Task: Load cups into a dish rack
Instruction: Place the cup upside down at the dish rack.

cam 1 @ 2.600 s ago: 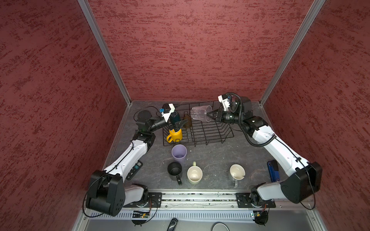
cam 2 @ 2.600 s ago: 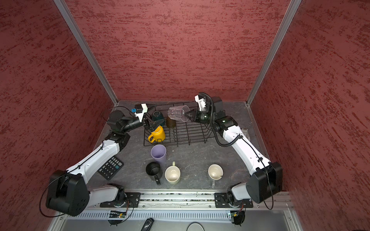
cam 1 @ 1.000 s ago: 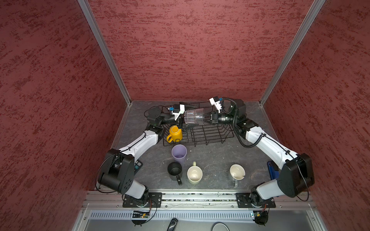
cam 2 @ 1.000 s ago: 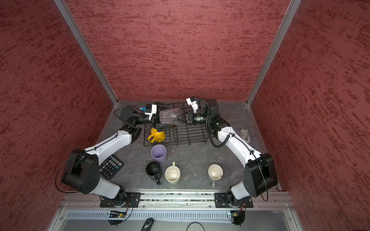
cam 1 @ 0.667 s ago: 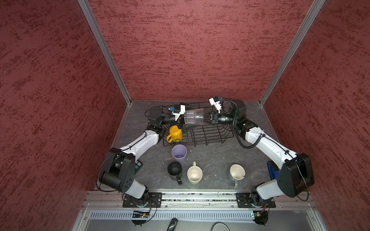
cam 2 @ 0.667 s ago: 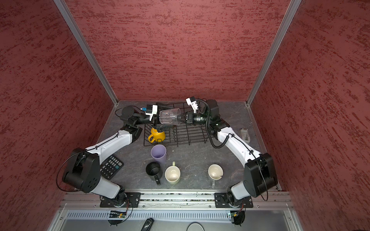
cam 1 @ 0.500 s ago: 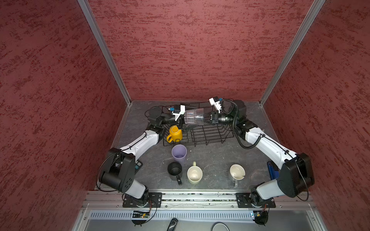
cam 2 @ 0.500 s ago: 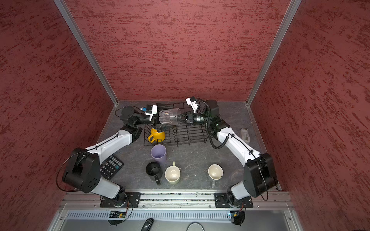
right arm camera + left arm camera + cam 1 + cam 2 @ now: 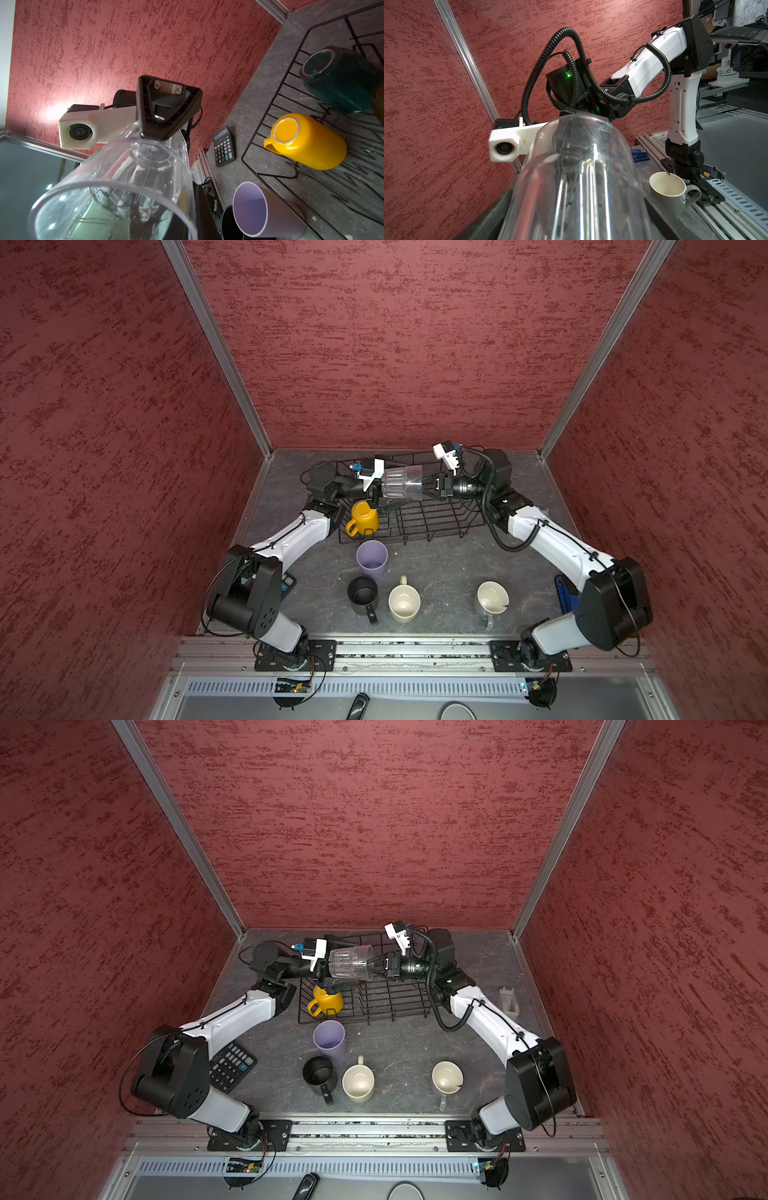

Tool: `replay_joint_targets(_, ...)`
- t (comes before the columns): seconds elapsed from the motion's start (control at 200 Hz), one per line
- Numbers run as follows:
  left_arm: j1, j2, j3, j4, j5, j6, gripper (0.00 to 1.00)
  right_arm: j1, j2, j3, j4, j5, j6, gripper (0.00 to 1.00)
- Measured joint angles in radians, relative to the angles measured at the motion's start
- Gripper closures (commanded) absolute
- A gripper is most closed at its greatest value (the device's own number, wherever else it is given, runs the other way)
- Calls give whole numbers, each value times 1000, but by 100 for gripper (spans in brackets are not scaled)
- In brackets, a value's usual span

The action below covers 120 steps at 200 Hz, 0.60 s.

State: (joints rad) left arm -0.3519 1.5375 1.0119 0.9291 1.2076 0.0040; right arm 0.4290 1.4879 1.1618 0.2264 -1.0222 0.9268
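Two-arm handover over black wire dish rack (image 9: 432,518): clear ribbed glass (image 9: 401,486) rim-pinched by right gripper (image 9: 423,488), base between left gripper (image 9: 383,489) jaws, clamp unclear.

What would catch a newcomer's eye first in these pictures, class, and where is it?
The clear ribbed glass, held sideways above the dish rack's left end: the right gripper pinches its rim, the left gripper straddles its base. Next, the yellow mug, bottom-up inside the rack's near-left corner.

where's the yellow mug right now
In both top views the yellow mug sits in the dish rack's near-left corner, just behind the lilac tumbler.
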Motion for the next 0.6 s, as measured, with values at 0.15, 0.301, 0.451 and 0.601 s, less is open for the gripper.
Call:
replay_joint_targets(0.15, 0, 0, 0, 5, 2, 0, 12, 0, 0, -2, 12, -1, 8, 100)
replay_joint_targets(0.301, 0, 0, 0, 7, 10, 0, 12, 1, 0, -16, 26, -2, 19, 100)
replay_joint_targets(0.451, 0, 0, 0, 14, 11, -3, 12, 2, 0, -21, 38, -2, 30, 100)
replay_joint_targets(0.601, 0, 4, 0, 31, 15, -18, 17, 2, 0, -21, 43, -3, 36, 100)
